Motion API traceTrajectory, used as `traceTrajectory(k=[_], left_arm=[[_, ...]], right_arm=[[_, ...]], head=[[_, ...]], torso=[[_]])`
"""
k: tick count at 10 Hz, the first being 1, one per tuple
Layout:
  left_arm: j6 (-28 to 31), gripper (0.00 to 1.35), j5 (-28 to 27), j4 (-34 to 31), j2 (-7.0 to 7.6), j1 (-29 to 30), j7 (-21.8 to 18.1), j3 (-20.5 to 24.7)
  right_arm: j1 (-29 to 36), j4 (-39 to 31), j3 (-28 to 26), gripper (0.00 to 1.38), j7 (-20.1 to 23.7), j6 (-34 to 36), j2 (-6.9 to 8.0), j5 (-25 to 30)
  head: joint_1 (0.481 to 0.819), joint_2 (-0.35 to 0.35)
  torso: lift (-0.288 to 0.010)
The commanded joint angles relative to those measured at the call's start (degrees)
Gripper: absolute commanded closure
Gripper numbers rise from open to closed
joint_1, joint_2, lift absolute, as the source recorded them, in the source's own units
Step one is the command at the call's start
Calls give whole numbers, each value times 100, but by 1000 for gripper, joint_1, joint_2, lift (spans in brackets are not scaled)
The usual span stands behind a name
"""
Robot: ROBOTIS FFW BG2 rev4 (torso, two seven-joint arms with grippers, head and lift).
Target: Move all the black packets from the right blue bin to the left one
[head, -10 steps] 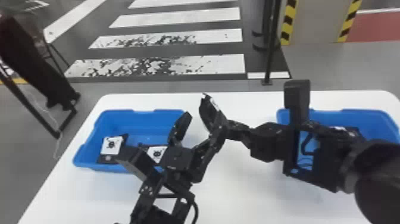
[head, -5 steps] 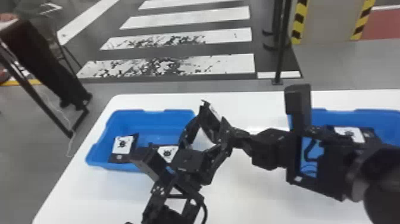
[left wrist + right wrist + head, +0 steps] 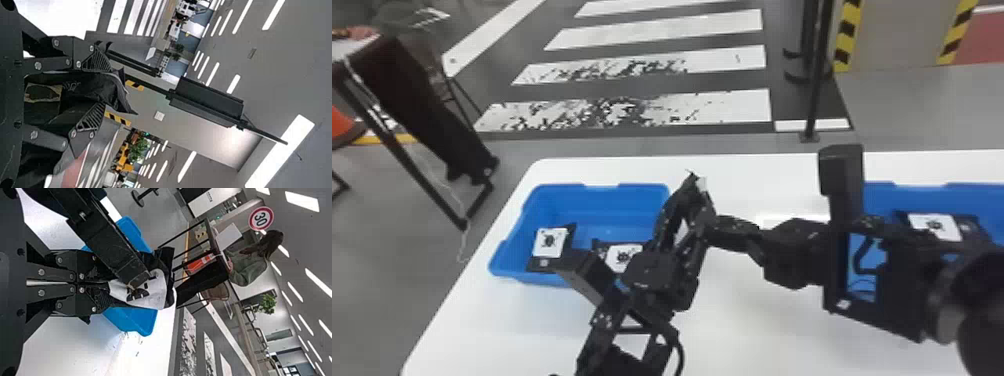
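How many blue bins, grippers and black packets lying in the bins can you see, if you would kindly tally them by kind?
Blue bins, left and right: 2
Grippers, left and right: 2
Visible black packets in the bins, two on the left and one on the right: 3
Total: 7

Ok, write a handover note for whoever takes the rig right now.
Right hand: shut on a black packet, between the bins.
Left hand: open around that packet; whether it grips is unclear.
Done: two packets in the left bin.
To do: that packet, plus at least one in the right bin.
Likely a handoff; confirm the left grip before the right releases.
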Motion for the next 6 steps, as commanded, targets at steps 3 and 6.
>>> traceTrajectory(k=[3,6], left_arm=[[-324,1211,-106,-5,-6,31,-44,44],[-648,1211,-369,80,-147,130,9,501]], right_arm=[[-7,144,3,1127,-5,13,0,-2],[78,214,-88,472,83,-170,0,-2]], head=[[695,249],[695,268]], torso=[[-168],[-168]])
